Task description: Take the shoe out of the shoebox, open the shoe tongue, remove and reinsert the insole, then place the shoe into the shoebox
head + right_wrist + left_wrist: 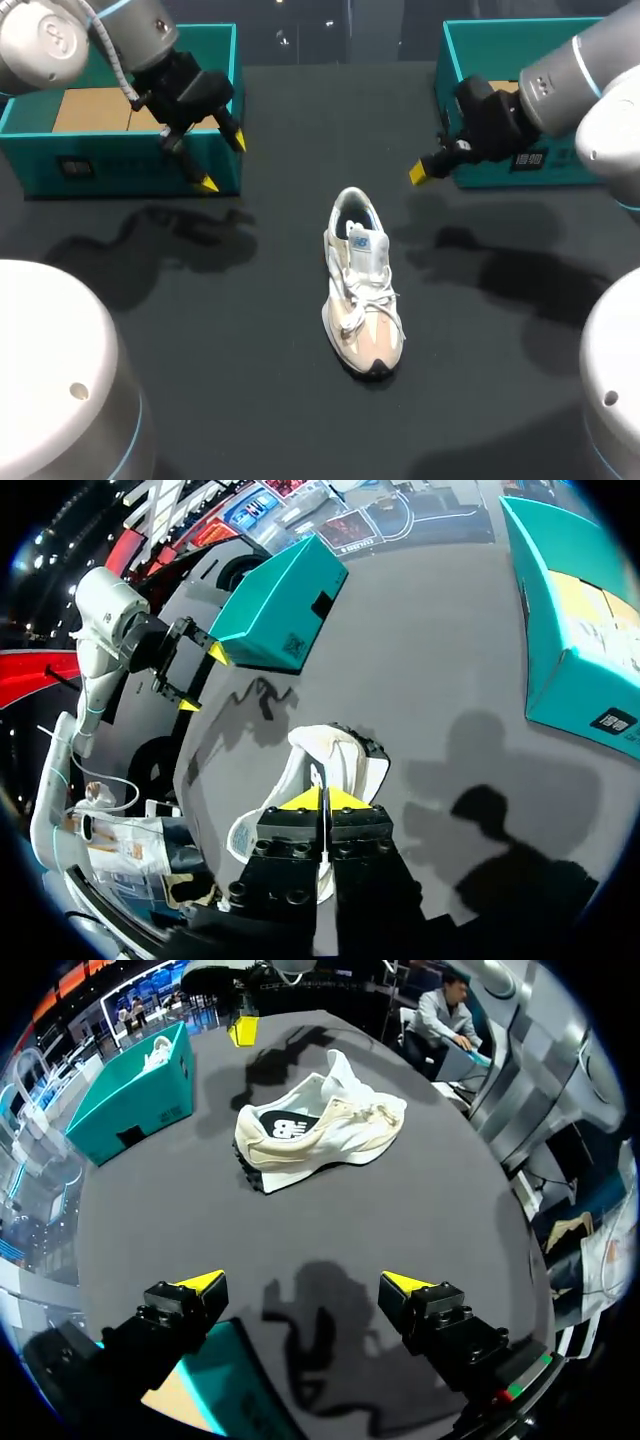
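Left tool [223, 162] spread, right tool [418, 172] closed

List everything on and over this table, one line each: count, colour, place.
White and beige lace-up sneaker: one, white and beige with a dark toe, middle of the table, toe toward the near edge.
Left teal cardboard shoebox: one, teal with a brown floor showing, far left of the table.
Right teal cardboard shoebox: one, teal, far right of the table.
Black table: one, black, under everything.
Left gripper: one, black with yellow tips, open, at the left shoebox's front wall.
Right gripper: one, black with yellow tips, shut and empty, just before the right shoebox, beyond the sneaker's heel.
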Available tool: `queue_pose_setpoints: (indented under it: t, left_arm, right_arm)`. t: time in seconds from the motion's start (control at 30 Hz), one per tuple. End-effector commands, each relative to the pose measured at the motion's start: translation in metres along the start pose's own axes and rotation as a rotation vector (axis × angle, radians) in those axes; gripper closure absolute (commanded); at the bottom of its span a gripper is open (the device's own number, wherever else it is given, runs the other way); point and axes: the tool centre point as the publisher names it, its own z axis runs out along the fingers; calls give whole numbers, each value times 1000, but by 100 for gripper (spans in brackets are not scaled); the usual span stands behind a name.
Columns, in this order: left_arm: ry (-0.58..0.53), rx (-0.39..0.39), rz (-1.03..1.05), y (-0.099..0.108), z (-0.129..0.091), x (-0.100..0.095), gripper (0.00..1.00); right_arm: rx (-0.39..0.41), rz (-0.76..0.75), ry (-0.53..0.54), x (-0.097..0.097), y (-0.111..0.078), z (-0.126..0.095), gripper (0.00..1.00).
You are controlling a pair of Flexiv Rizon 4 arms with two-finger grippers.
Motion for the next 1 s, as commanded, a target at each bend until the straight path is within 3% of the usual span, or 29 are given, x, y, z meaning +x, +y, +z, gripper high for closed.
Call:
queue_pose_setpoints:
  t: [0.03, 0.27, 0.37, 0.4, 0.57, 0.67, 1.0]
  left_arm:
    - [6, -3, 0, 0, -1, -2, 0]
    - [6, -3, 0, 0, -1, -2, 0]
    - [28, -26, 70, 10, -11, -6, 0]
    - [39, -31, 89, 15, -16, -8, 0]
    - [63, -62, 175, 34, -35, -15, 0]
    - [72, -52, 204, 37, -40, -15, 0]
    - [72, -52, 204, 37, -40, -15, 0]
  right_arm:
    - [100, 3, -182, 5, 2, -4, 100]
    - [100, 3, -182, 5, 2, -4, 100]
    - [69, 6, -195, 20, 3, 14, 100]
    - [62, 38, -255, 26, 2, 21, 100]
    - [29, 57, -325, 52, -6, 39, 100]
    - [24, 95, -461, 63, -10, 43, 100]
    - [24, 95, -461, 63, -10, 43, 100]
